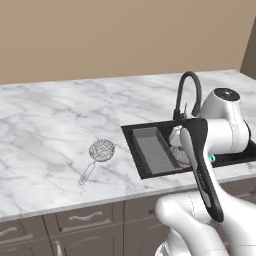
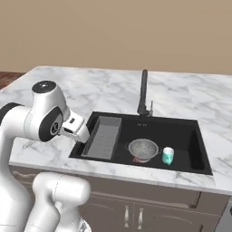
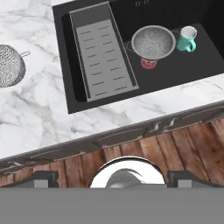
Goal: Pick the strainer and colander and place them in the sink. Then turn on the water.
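Observation:
The strainer (image 1: 101, 150) (image 3: 9, 65), a small mesh basket on a wire handle, lies on the marble counter left of the sink (image 2: 181, 129) (image 3: 65, 65). The colander (image 2: 143, 149) (image 3: 153, 41) stands upright on the sink's black floor, near its middle. My gripper (image 3: 113, 177) hangs high over the counter's front edge, open, with nothing between its fingertips (image 3: 41, 177). The black arched faucet (image 1: 187, 95) (image 2: 143, 93) rises behind the basin. No water shows at its spout.
A grey ribbed rack (image 2: 103, 136) (image 3: 103, 57) fills the sink's left end. A teal cup (image 2: 168, 156) (image 3: 187, 38) stands right of the colander, and a small red round thing (image 3: 148, 64) lies by its base. Drawers (image 1: 85, 217) run below the counter.

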